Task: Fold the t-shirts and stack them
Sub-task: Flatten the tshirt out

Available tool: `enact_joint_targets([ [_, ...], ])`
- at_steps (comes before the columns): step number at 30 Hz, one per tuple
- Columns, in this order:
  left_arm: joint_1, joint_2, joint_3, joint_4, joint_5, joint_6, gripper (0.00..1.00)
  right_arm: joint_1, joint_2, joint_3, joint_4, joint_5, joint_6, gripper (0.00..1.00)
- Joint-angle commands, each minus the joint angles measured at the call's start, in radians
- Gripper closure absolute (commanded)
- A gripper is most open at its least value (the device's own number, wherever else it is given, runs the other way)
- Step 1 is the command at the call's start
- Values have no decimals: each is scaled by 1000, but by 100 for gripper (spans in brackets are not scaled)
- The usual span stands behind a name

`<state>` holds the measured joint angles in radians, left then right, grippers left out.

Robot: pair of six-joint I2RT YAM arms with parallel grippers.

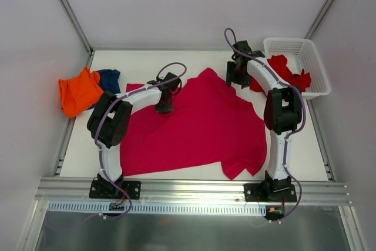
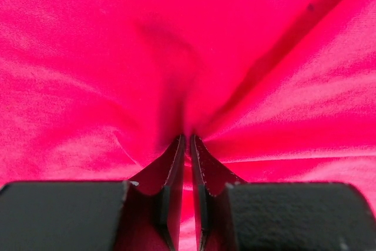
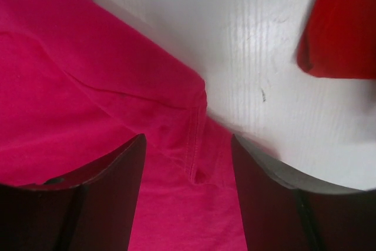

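A crimson t-shirt (image 1: 200, 124) lies spread over the middle of the white table. My left gripper (image 1: 164, 107) is shut on a pinch of its cloth near the upper left part; in the left wrist view (image 2: 188, 139) the jaws nip a fold and creases fan out from it. My right gripper (image 1: 237, 77) is open over the shirt's upper right edge; the right wrist view shows a stitched hem (image 3: 195, 139) between the spread fingers (image 3: 111, 186). An orange shirt (image 1: 79, 91) and a blue shirt (image 1: 109, 79) lie bunched at the left edge. A red shirt (image 1: 286, 72) hangs from the basket.
A white plastic basket (image 1: 308, 57) stands at the back right corner. White walls close the table at the back and sides. A metal rail (image 1: 194, 189) runs along the near edge by the arm bases.
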<state>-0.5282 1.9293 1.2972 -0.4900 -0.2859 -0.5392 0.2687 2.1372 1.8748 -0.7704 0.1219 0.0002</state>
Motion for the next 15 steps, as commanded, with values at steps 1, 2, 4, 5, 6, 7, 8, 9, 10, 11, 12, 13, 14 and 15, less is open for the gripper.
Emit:
enact_joint_targets([
  [1, 11, -38, -33, -59, 31, -11, 91, -9, -37, -29, 2, -73, 56, 37],
  [2, 11, -42, -41, -58, 33, -11, 91, -11, -31, -29, 2, -76, 60, 37],
  [4, 11, -47, -45, -56, 36, -11, 91, -16, -5, -28, 8, -97, 72, 38],
  [5, 11, -49, -50, -53, 34, -11, 91, -19, 4, -26, 10, -106, 78, 40],
  [6, 11, -50, -52, -55, 34, -10, 91, -20, 25, -17, 11, -110, 83, 40],
  [7, 10, -50, -53, -55, 34, -8, 91, -22, 35, -14, 8, -110, 89, 42],
  [8, 11, -53, -55, -53, 34, -8, 92, -25, 44, -13, 10, -110, 92, 43],
  [9, 11, -53, -55, -53, 34, -7, 92, -23, 52, -9, 11, -111, 93, 43],
  [10, 11, -53, -56, -52, 34, -5, 92, -25, 65, -6, 10, -111, 95, 45],
  [11, 11, -55, -58, -53, 33, -5, 92, -26, 75, -3, 10, -111, 98, 45],
  [12, 11, -55, -56, -50, 34, -4, 92, -31, 84, -2, 8, -151, 103, 45],
  [13, 10, -56, -56, -50, 34, -2, 92, -33, 101, 1, 6, -159, 103, 46],
  [14, 11, -56, -56, -50, 36, -2, 92, -36, 108, 1, 8, -163, 106, 46],
  [15, 11, -58, -55, -50, 36, -2, 92, -36, 113, 0, 8, -163, 109, 46],
])
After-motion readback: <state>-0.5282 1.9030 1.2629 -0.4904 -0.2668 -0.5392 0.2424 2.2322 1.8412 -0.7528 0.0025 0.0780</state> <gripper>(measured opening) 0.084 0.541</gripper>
